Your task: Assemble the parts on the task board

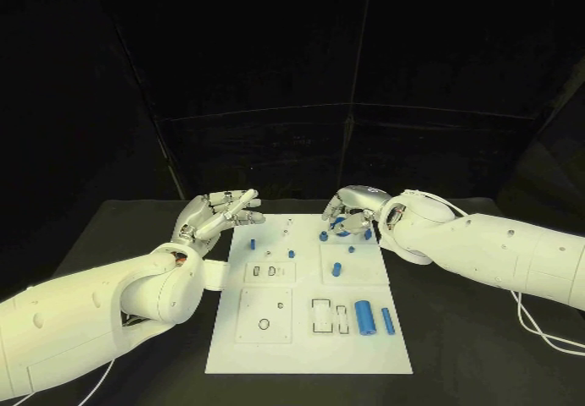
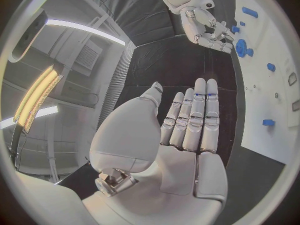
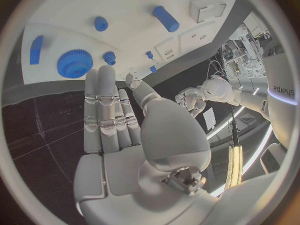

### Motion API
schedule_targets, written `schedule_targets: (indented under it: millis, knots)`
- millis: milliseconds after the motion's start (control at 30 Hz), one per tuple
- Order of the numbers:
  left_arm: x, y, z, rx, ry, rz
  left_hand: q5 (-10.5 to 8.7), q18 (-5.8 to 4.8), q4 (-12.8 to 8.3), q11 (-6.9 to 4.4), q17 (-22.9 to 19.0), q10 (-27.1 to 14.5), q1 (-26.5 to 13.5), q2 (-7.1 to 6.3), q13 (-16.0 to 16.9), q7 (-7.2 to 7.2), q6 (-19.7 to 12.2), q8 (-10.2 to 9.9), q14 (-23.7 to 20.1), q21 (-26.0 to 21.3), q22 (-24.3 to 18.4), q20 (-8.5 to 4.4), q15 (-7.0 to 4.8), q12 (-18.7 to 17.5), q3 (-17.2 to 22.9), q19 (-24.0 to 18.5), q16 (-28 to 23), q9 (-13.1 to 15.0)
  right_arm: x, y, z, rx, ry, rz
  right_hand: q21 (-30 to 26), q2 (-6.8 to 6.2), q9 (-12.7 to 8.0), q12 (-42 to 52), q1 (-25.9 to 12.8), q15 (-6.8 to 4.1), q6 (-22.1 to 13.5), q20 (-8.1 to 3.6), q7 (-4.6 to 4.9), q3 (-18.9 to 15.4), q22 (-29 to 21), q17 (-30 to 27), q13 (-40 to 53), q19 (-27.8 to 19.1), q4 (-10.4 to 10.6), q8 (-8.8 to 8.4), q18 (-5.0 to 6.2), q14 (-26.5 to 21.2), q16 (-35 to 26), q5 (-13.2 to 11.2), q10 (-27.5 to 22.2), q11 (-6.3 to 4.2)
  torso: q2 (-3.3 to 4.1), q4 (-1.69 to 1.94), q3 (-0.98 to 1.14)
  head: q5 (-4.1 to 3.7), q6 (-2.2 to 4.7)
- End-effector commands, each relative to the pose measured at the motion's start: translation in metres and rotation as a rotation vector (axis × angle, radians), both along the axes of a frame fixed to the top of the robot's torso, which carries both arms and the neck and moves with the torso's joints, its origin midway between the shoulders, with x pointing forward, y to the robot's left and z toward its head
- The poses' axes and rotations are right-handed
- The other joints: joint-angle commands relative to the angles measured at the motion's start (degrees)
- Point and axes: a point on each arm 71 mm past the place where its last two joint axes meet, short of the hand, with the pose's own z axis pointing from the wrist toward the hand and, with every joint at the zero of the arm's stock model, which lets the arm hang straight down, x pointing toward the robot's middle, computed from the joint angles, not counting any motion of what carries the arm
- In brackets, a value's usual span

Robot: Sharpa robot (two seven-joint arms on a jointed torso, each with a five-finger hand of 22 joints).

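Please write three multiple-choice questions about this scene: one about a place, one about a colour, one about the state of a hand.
1. Where does the big blue cylinder lie?
A. on the near part of the task board
B. on the black table
C. in the left hand

2. What colour is the gear?
A. grey
B. blue
C. white

3. How is the left hand?
A. gripping a part
B. open, holding nothing
C. pressing on the board

Answers: 1 A, it rests on the white plate near the robot. 2 B, plainly blue. 3 B, its fingers are straight and bare.

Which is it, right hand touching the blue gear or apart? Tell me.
Apart. The right wrist view shows the right hand with flat, empty fingers and its fingertips raised above the board, close to the blue gear.
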Motion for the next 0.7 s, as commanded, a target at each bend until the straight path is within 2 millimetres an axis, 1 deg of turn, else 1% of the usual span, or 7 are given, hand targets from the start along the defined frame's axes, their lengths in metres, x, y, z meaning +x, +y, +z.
schedule_targets:
  millis: [33,200,300,400,500,567,700]
  knots:
    - [-0.001,-0.004,0.002,-0.011,-0.002,-0.039,0.19,0.32,-0.22,-0.06,0.08,0.53,0.39,0.04,-0.05,0.14,0.45,-0.35,0.35,0.27,0.10,-0.10,0.02,-0.24,-0.01,0.45,-0.24,-0.10,0.001,0.001,-0.001,-0.106,-0.018,-0.005,0.91,-0.69,0.01,0.03,-0.10,0.27,-0.52,0.18,-0.03,0.31,0.53,1.10,-0.01,-0.43,0.19,-0.10,0.67,1.38,1.55,-0.26,-0.71,-0.08,0.88,0.20,-0.05,-0.20,0.13]
    - [-0.002,-0.005,0.002,-0.014,0.000,-0.046,0.19,0.31,-0.25,-0.07,0.13,0.55,0.38,0.06,-0.06,0.13,0.46,-0.41,0.40,0.34,0.13,-0.13,0.01,-0.32,-0.05,0.59,-0.27,-0.10,0.002,0.004,-0.002,-0.121,-0.014,-0.004,3.66,-0.62,0.09,0.24,-0.11,0.40,-0.84,0.26,-0.09,0.59,2.12,11.05,0.12,-0.36,0.56,0.00,0.74,2.03,11.93,-0.29,-1.03,-0.12,1.16,0.30,-0.06,-0.28,0.07]
    - [-0.002,-0.006,0.002,-0.015,0.002,-0.049,0.19,0.31,-0.26,-0.07,0.15,0.55,0.38,0.07,-0.06,0.13,0.47,-0.44,0.41,0.36,0.13,-0.14,0.00,-0.34,-0.07,0.65,-0.29,-0.10,0.003,0.006,-0.003,-0.129,-0.014,-0.003,5.08,-0.60,0.10,0.32,-0.13,0.39,-0.94,0.36,-0.13,0.84,2.96,16.01,0.16,-0.50,0.71,0.00,0.72,2.04,16.98,-0.27,-0.98,-0.09,1.16,0.30,-0.08,-0.32,-0.13]
    - [-0.002,-0.006,0.002,-0.015,0.003,-0.050,0.19,0.31,-0.26,-0.07,0.16,0.55,0.37,0.07,-0.06,0.14,0.46,-0.45,0.42,0.37,0.14,-0.14,0.00,-0.36,-0.08,0.67,-0.29,-0.10,0.004,0.007,-0.003,-0.137,-0.009,-0.005,6.59,-0.55,0.11,0.43,-0.20,0.38,-0.99,0.39,-0.14,1.13,4.16,19.52,0.21,-0.32,0.86,0.00,0.64,1.99,20.55,-0.25,-0.68,-0.17,1.16,0.30,-0.09,-0.35,-0.15]
    - [-0.002,-0.007,0.002,-0.015,0.003,-0.052,0.19,0.31,-0.27,-0.07,0.19,0.55,0.36,0.09,-0.06,0.14,0.46,-0.48,0.43,0.41,0.15,-0.16,-0.01,-0.40,-0.10,0.75,-0.31,-0.11,0.006,0.008,-0.004,-0.143,-0.003,-0.006,9.12,-0.54,0.11,0.42,-0.25,0.35,-1.00,0.46,-0.20,1.46,7.17,22.60,0.20,0.73,0.98,0.00,0.23,2.01,23.70,-0.26,-0.57,-0.19,1.23,0.36,-0.12,-0.43,-0.35]
    - [-0.002,-0.007,0.002,-0.016,0.004,-0.053,0.19,0.31,-0.27,-0.07,0.19,0.55,0.36,0.09,-0.06,0.14,0.46,-0.48,0.43,0.41,0.15,-0.16,-0.01,-0.40,-0.10,0.75,-0.31,-0.11,0.007,0.009,-0.005,-0.146,0.000,-0.006,10.71,-0.44,0.12,0.44,-0.29,0.33,-0.97,0.51,-0.23,1.75,9.09,24.67,0.19,1.39,1.10,0.02,-0.04,2.06,25.80,-0.23,-0.45,-0.15,1.23,0.33,-0.06,-0.40,-0.52]
    - [-0.002,-0.008,0.002,-0.018,0.005,-0.057,0.19,0.31,-0.28,-0.06,0.19,0.54,0.36,0.09,-0.06,0.15,0.46,-0.49,0.44,0.42,0.15,-0.16,-0.01,-0.41,-0.10,0.76,-0.32,-0.11,0.008,0.012,-0.005,-0.150,0.004,-0.003,13.80,-0.44,0.12,0.48,-0.36,0.34,-0.94,0.57,-0.24,2.25,13.07,28.44,0.19,3.01,1.25,0.02,-0.61,2.33,29.48,-0.25,-0.14,-0.25,1.37,0.38,-0.05,-0.39,-0.62]
